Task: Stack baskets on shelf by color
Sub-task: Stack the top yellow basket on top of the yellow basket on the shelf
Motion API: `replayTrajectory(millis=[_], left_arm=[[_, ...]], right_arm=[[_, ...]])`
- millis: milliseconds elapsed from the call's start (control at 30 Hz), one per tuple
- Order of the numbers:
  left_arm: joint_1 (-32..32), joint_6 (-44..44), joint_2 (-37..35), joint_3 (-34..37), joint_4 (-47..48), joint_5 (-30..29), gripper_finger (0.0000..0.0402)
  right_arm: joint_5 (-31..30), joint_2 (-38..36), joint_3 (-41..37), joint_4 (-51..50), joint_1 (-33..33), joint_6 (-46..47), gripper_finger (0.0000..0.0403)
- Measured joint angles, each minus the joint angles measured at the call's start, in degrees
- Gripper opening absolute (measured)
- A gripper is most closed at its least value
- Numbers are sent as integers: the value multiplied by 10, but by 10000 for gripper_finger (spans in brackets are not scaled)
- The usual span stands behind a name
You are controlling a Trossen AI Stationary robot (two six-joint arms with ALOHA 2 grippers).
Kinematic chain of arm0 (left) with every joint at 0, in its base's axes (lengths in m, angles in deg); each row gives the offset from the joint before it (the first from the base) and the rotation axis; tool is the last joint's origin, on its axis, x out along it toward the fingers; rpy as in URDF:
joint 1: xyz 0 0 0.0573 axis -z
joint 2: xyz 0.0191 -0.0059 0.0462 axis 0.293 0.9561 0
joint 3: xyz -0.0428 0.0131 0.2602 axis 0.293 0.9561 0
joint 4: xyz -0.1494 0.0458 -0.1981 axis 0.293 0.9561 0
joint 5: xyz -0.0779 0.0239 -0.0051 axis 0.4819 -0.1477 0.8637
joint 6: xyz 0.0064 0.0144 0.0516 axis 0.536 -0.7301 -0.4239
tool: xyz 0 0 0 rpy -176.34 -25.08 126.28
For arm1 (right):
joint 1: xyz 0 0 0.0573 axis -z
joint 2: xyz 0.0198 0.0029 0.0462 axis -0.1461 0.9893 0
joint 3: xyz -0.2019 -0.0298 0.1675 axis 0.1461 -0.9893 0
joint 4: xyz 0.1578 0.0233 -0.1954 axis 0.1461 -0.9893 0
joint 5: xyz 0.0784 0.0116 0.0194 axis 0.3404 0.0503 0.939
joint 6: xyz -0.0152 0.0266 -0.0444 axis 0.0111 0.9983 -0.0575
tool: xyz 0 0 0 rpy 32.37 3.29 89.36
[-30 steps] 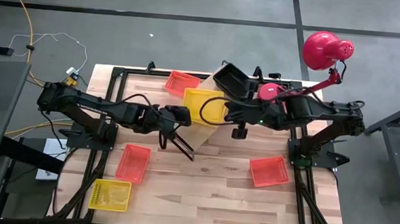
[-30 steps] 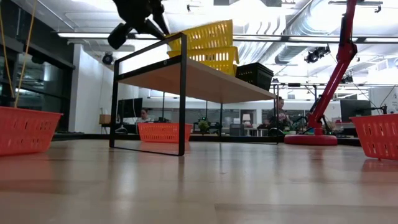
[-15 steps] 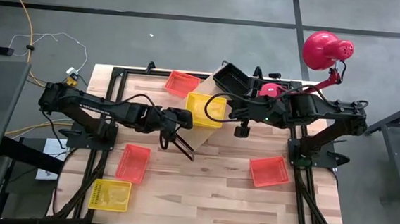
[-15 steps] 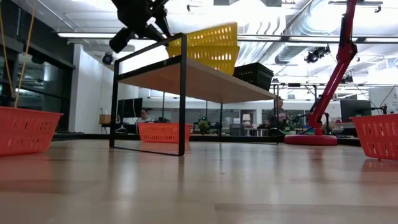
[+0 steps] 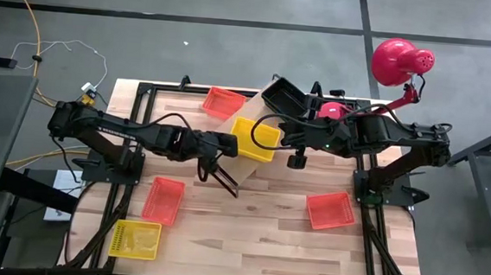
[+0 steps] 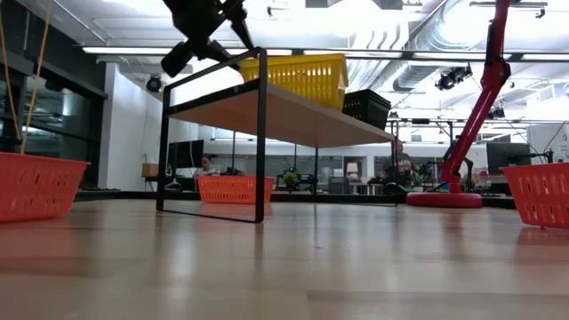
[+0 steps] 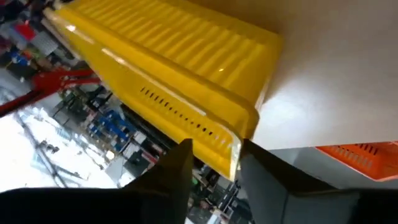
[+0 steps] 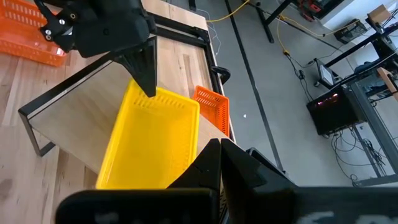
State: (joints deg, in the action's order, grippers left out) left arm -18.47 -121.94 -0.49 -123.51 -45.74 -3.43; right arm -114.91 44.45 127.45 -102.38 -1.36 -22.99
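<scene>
A yellow basket (image 5: 256, 138) sits level on the light-wood shelf (image 5: 245, 166), in front of a black basket (image 5: 285, 95) at the shelf's far end. In the low view the yellow basket (image 6: 298, 78) stands on the shelf board (image 6: 284, 111). My left gripper (image 5: 230, 144) is open at the yellow basket's left corner, one finger on each side of the rim (image 7: 235, 146). My right gripper (image 5: 296, 162) hangs shut above the shelf's right edge, holding nothing; its fingers (image 8: 219, 163) are together. My left gripper (image 7: 214, 152) straddles the rim corner of the yellow basket, slanting down from the table's left. I cannot tell whether a finger touches the rim. The basket rests level on the shelf.
Orange baskets lie at the far left (image 5: 223, 102), near left (image 5: 164, 199) and right (image 5: 330, 210) of the table. A second yellow basket (image 5: 135, 238) lies at the near left corner. A red lamp (image 5: 401, 62) stands at the far right.
The upper yellow basket, held tilted above another yellow one on the shelf, has dropped level and nested into it. My left gripper has stayed at the basket's left corner, opened and let go. My right gripper has kept still.
</scene>
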Motion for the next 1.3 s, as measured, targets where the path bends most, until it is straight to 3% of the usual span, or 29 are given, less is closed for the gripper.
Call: replayTrajectory(millis=[133, 300, 467, 567, 733, 867, 1033, 1100, 1300], left_arm=[[0, 24, 0, 0, -47, -48, 151], [0, 87, 0, 0, -96, -175, 168], [0, 198, -23, -1, -81, -181, 150], [0, 308, -46, -1, -58, -171, 117], [8, 567, -111, -1, 37, -86, 15], [2, 814, -153, -1, 88, 93, 5], [-20, 1040, -156, -1, 77, 289, 1], [-30, 1106, -141, -1, 77, 316, 1], [-63, 1210, -71, 0, 90, 321, 0]], right_arm=[[0, 0, 0, 0, 0, 0, 0], [1, 0, 0, 0, 0, 0, 0], [3, 0, 0, 0, 0, 0, 0], [5, 0, 0, -1, 0, 0, 0], [5, 0, 0, -5, 0, -5, 0], [5, 0, 0, -5, 0, -15, 0], [5, 0, 0, -4, 0, -13, 0], [4, 0, 0, -4, 0, -5, 0], [5, 0, 0, -4, 0, 6, 0]])
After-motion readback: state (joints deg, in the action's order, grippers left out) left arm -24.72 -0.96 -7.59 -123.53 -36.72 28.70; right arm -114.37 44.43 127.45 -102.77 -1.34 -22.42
